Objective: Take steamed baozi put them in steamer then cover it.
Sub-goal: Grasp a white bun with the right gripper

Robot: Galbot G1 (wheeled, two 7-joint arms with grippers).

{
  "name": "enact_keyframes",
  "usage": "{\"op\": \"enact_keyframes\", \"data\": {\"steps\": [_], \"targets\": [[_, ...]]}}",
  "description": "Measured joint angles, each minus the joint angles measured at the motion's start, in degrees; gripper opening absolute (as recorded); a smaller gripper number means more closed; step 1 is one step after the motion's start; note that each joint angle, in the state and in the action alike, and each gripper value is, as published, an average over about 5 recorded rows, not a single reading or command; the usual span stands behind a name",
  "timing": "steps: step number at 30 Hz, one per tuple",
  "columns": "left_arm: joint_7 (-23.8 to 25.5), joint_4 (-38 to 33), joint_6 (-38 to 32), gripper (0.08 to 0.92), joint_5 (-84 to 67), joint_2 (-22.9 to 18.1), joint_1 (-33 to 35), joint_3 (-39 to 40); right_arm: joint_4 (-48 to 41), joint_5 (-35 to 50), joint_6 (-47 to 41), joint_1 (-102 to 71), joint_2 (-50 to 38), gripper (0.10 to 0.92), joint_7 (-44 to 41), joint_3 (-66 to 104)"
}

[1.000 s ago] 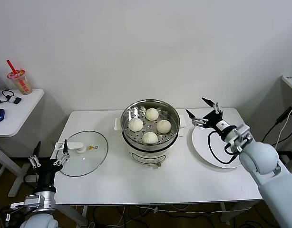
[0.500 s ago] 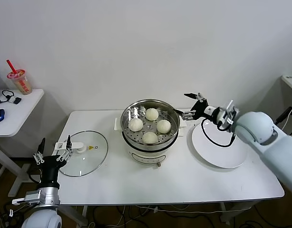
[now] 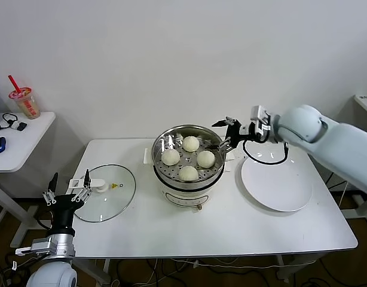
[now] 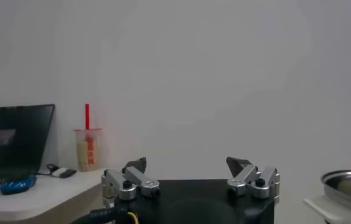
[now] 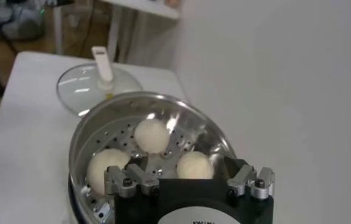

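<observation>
Stainless-steel steamer [image 3: 188, 160] at table centre holds four steamed baozi [image 3: 189, 158] on its perforated tray. Right gripper [image 3: 222, 135], fingers spread and empty, hovers at its rim. Glass lid [image 3: 109, 191] lies apart, beside the left gripper [image 3: 68, 192], also spread; white plate [image 3: 276, 183] bare.

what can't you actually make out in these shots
- Fourth baozi: hidden behind the right gripper body in the right wrist view, which shows three.
- Steamer: cut off by the frame edge in the left wrist view.
- Glass lid yellow label: too small to read in the head view.
</observation>
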Motion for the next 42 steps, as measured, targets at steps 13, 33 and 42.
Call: {"op": "enact_keyframes", "data": {"steps": [13,33,42], "targets": [[0.0,0.4,0.0,0.823,0.8,0.1,-1.0,0.0,-15.8,5.1,1.5,17.2,14.6,0.823,-12.6,-22.2],[0.0,1.0,0.1,0.823,0.1,1.2,-1.5,-0.1,-33.2,6.9,1.3,19.5,34.9,0.823,-18.9,-34.5],[0.0,0.9,0.4,0.823,0.2,1.6,-1.9,0.1,-38.8,5.1,1.3,16.6,39.5,0.823,-19.1,-34.6]]}}
